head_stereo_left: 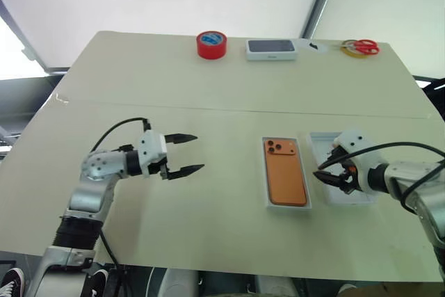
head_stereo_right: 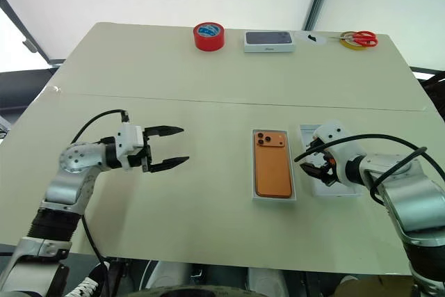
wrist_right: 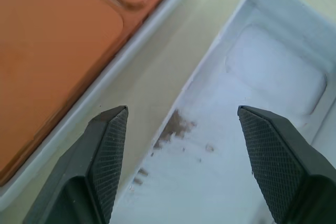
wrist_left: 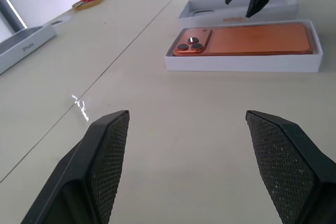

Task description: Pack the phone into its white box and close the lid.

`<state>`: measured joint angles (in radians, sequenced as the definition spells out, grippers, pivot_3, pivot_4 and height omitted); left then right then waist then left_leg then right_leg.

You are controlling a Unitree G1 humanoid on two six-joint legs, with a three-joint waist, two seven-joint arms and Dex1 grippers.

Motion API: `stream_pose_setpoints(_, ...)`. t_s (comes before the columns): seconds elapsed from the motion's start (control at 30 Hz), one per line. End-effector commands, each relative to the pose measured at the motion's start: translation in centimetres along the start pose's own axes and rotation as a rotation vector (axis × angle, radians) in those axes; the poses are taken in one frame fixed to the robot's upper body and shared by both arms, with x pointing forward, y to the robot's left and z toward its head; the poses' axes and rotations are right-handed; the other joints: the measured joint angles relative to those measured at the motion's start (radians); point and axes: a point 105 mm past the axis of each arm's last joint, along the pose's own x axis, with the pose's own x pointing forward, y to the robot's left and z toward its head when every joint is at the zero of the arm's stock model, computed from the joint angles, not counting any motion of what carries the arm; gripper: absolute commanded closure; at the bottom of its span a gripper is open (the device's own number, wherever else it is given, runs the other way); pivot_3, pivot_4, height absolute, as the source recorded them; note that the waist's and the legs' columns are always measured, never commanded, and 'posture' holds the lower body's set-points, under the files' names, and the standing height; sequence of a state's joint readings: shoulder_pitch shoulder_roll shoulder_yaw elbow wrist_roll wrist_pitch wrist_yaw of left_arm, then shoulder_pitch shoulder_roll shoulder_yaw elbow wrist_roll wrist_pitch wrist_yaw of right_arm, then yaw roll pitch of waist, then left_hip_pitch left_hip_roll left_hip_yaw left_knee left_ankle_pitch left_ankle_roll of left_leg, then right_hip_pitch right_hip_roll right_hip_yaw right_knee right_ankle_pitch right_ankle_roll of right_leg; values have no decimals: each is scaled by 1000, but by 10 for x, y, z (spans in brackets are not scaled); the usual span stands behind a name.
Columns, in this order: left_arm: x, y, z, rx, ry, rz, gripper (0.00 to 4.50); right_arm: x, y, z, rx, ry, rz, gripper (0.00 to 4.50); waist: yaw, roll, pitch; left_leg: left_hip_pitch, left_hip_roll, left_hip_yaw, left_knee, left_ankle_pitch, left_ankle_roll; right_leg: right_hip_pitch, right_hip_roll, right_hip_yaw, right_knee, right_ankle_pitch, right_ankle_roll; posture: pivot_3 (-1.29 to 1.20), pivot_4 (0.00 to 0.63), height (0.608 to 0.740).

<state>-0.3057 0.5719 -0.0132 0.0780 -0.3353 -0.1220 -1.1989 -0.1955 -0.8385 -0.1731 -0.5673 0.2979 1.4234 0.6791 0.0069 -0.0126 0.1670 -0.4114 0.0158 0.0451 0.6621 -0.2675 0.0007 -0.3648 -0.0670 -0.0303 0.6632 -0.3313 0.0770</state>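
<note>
Both claws read wide and empty from my seat: left gripper point(head_stereo_left: 188, 152) hovers over bare table point(head_stereo_left: 208, 227) well left of the phone point(head_stereo_left: 286, 172), pointing right. Right gripper point(head_stereo_left: 332, 174) hangs over the lid point(wrist_right: 252, 145), which lies open side up just right of the white box point(wrist_left: 241, 62). That box holds the orange phone, camera block at the far end.

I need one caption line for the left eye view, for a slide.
Orange phone lying in the white box, the lid beside it under the open right pincer.
</note>
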Motion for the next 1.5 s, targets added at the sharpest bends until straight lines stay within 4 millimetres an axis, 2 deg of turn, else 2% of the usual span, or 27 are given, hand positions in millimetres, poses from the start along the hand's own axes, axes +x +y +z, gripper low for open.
stream_pose_setpoints(0.03, -4, 0, 10, 9, -49, 10, 779, -10, 0, 7, 71, 5, -27, 1011, -1, 1, 0, 0, 0, 0, 0, 0, 0, 0, 0, 0, 0, 0, 0, 0, 150, 740)
stream_pose_setpoints(0.17, -8, -13, 15, -88, -84, -28, 779, -6, 6, 10, 110, -2, 12, 1011, -5, 1, 0, -1, 0, 0, -1, 0, 0, -1, 0, 0, 0, 0, 0, 0, 150, 740)
stream_pose_setpoints(0.33, -10, -23, 19, -171, -111, -41, 779, 2, -3, 15, 127, 19, -42, 1011, -17, 1, 0, -2, 0, 0, -1, 0, 0, -3, 0, 0, 0, 0, 0, 0, 150, 740)
stream_pose_setpoints(0.53, -4, -32, 23, -165, -120, -68, 779, 13, -3, 16, 139, 56, -60, 1011, -20, 1, 0, -3, 0, 1, -2, 0, 0, -4, 0, 0, 0, 0, 0, 0, 150, 740)
stream_pose_setpoints(0.83, -1, -36, 23, -125, -106, -63, 779, 13, -4, 20, 102, 79, -111, 1011, -20, 1, 0, -4, 0, 1, -2, 0, 1, -4, 1, 0, 0, 0, 0, 0, 150, 740)
stream_pose_setpoints(0.93, 0, -37, 23, -131, -111, -54, 779, 14, 4, 22, 109, 59, -86, 1011, -19, 1, 0, -5, 0, 1, -2, 0, 1, -6, 1, 0, 1, 0, 0, 0, 150, 740)
stream_pose_setpoints(1.03, 3, -39, 23, -128, -113, -52, 744, 15, 6, 18, 105, 76, -102, 1879, -19, 1, 0, -7, 0, 1, -1, 0, 1, -7, 1, 0, 1, 0, 0, 0, 150, 740)
stream_pose_setpoints(1.2, 5, -39, 22, -126, -110, -49, 744, 14, 1, 18, 105, 84, -165, 4368, -19, 1, 0, -7, 0, 1, -1, 0, 1, -7, 1, 0, 1, 0, 0, 0, 150, 740)
stream_pose_setpoints(1.5, 5, -38, 22, -124, -100, -40, 744, 21, 3, 20, 173, 73, -198, 4444, -20, 1, 0, -8, 0, 1, 0, 0, 1, -8, 2, 0, 1, 0, 0, 0, 150, 740)
